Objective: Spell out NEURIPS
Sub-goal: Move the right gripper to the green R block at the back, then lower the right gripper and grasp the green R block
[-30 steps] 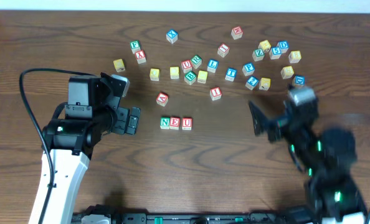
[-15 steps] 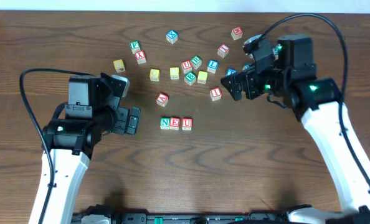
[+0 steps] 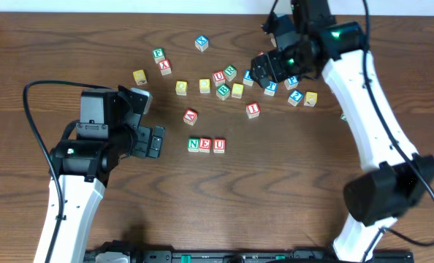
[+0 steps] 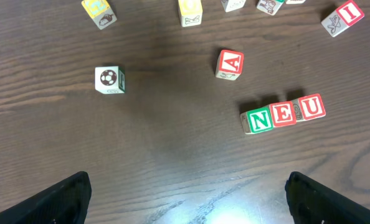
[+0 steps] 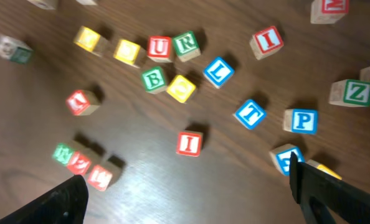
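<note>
A row reading N, E, U [image 3: 206, 145] stands at mid-table; the left wrist view shows it as N [image 4: 260, 120], E [image 4: 283, 114], U [image 4: 311, 107]. My left gripper [image 3: 150, 120] hovers open and empty to the row's left, and its view shows bare wood between the fingers [image 4: 185, 202]. My right gripper [image 3: 267, 50] hangs open and empty above the far cluster. Below it lie a green R [image 5: 186, 42], a red I [image 5: 189, 142], another red I [image 5: 266, 40] and a blue P [image 5: 301, 120]. R [image 3: 230, 71] and I [image 3: 253, 109] also show from overhead.
Loose cubes lie scattered across the far half: red A [image 3: 191, 115], blue L [image 5: 218, 71], blue T [image 5: 250, 113], green Z [image 5: 355, 93], green B [image 5: 153, 79], a spare red U [image 5: 159, 46] and yellow ones [image 3: 181, 87]. A soccer-ball cube [image 4: 109, 79] sits left of A.
The right arm has swung from the near right up and across to hover over the far cluster. The left arm and the cubes have not moved.
</note>
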Robot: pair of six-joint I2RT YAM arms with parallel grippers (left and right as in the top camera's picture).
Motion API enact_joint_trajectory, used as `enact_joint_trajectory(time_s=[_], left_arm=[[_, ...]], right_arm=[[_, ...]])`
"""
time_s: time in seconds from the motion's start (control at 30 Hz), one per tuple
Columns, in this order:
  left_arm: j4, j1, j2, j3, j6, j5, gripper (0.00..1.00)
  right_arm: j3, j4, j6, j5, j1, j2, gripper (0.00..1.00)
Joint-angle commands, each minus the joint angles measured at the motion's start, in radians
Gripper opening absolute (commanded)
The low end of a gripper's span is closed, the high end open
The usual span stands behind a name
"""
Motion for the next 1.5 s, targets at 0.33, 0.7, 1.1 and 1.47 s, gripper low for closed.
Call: enact_joint_trajectory(time_s=[0.33,0.7,1.1,1.47], left_arm=[[-0.003,0.005,-0.001,0.028,0.006,-0.010,0.98],[-0.003,0.005,-0.001,0.028,0.006,-0.010,0.98],[-0.003,0.005,-0.001,0.028,0.006,-0.010,0.98],[-0.003,0.005,-0.001,0.028,0.006,-0.010,0.98]], right_arm=[[0.174,-0.048,-0.005,0.135,0.068,0.284,0.99],[0.179,0.025,-0.058,0.418,0.122,0.289,0.99],[0.179,0.275,-0.006,0.282,0.150,0.312,0.99],[0.179,0.296,0.007,0.222,0.138,0.414,0.99]])
